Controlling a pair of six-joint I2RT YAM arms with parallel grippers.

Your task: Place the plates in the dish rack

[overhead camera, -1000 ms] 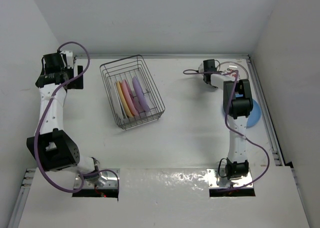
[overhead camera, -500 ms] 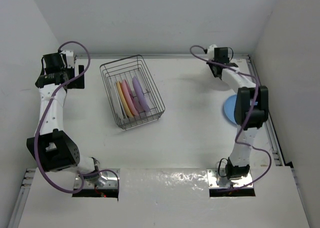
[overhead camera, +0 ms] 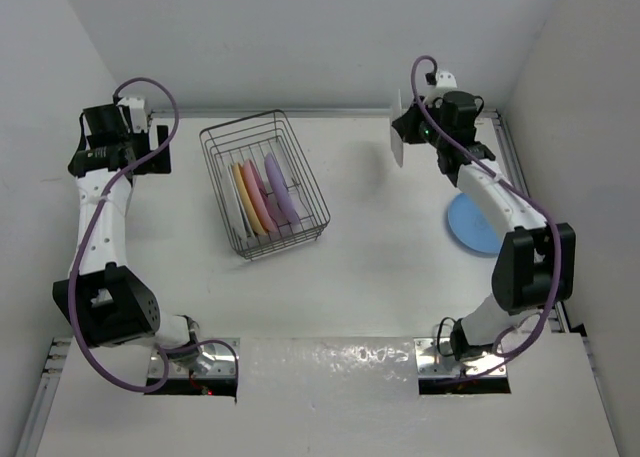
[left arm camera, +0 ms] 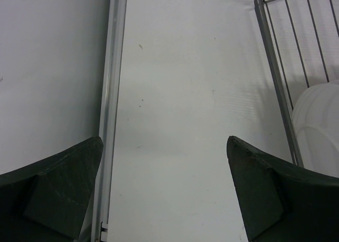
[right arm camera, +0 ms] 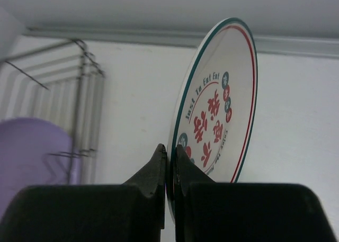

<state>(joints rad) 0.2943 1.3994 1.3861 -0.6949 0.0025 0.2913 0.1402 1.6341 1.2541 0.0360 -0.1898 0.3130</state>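
My right gripper (overhead camera: 410, 129) (right arm camera: 170, 149) is shut on the rim of a white plate (overhead camera: 397, 130) (right arm camera: 222, 104) with a green-and-red rim and red print. The plate hangs on edge above the table's back right, apart from the dish rack (overhead camera: 243, 124) (right arm camera: 85, 83). The rack stands left of centre and holds yellow (overhead camera: 247, 205), pink (overhead camera: 258, 192) and purple (overhead camera: 282, 189) plates upright. A blue plate (overhead camera: 475, 227) lies flat at the right. My left gripper (overhead camera: 145, 157) (left arm camera: 164, 141) is open and empty, just left of the rack's wire side (left arm camera: 273, 56).
A metal rail (left arm camera: 108, 109) runs along the table's left edge under my left gripper. Walls close in the table at the back and on both sides. A pale rounded shape (left arm camera: 318, 125) shows inside the rack in the left wrist view.
My right gripper shut on the white plate and lifted it on edge. The right arm swung outward, uncovering the blue plate. The left arm stayed still.
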